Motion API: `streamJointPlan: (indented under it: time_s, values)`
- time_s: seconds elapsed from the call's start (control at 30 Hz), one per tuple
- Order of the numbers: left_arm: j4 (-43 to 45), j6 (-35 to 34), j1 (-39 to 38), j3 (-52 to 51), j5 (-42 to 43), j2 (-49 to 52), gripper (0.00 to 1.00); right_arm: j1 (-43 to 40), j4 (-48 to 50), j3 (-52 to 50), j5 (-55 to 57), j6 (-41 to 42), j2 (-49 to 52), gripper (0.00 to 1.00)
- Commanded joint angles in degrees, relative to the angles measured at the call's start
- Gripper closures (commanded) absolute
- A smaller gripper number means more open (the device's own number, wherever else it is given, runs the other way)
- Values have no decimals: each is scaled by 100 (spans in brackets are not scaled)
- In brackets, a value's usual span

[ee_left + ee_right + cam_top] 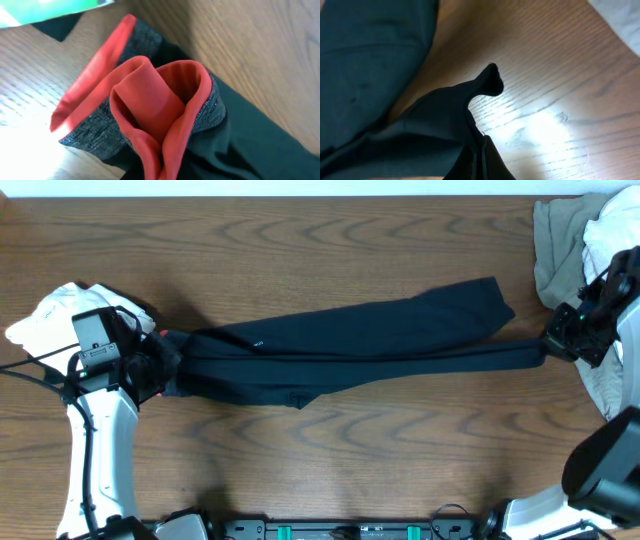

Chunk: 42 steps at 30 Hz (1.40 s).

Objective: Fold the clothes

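Note:
The dark navy trousers [350, 345] lie stretched across the table, waist at the left, leg ends at the right, with a tiny white logo near the waist. My left gripper [158, 362] is shut on the waistband; the left wrist view shows the grey band and its red-orange edge [150, 105] bunched and pinched at the bottom. My right gripper [560, 340] is shut on a leg hem; the right wrist view shows dark cloth [455, 125] pulled up off the wood. The other leg end [490, 295] lies free on the table. The left fingers themselves are hidden by cloth.
A white shirt with a green print [60, 310] lies under and behind my left arm. A heap of grey-beige and white garments [575, 240] sits at the back right corner, close to my right arm. Bare wood [330, 240] shows in front of and behind the trousers.

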Motion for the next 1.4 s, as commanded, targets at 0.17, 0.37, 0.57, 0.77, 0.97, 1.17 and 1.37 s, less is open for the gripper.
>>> streamJointPlan:
  time_s: [0.17, 0.37, 0.57, 0.77, 0.97, 1.17, 1.37]
  values:
    - [133, -400, -4, 164, -603, 11, 94, 15, 85, 667, 507, -70, 450, 99]
    - [20, -492, -4, 162, -741, 118, 94, 15, 181, 671, 509, -70, 745, 99]
    - [-275, -501, -4, 162, -737, 140, 94, 15, 236, 671, 509, -72, 918, 99]
    - [-232, -651, -4, 162, -608, 140, 94, 35, 422, 671, 507, -68, 922, 99]
    - [31, -944, -4, 162, -610, 142, 94, 184, 610, 669, 509, -28, 925, 98]
    - [719, -1731, -20, 157, -610, 142, 94, 376, 966, 669, 494, -28, 1019, 99]
    - [1213, -1788, -225, 157, -616, 155, 94, 664, 1325, 669, 487, -26, 1283, 96]
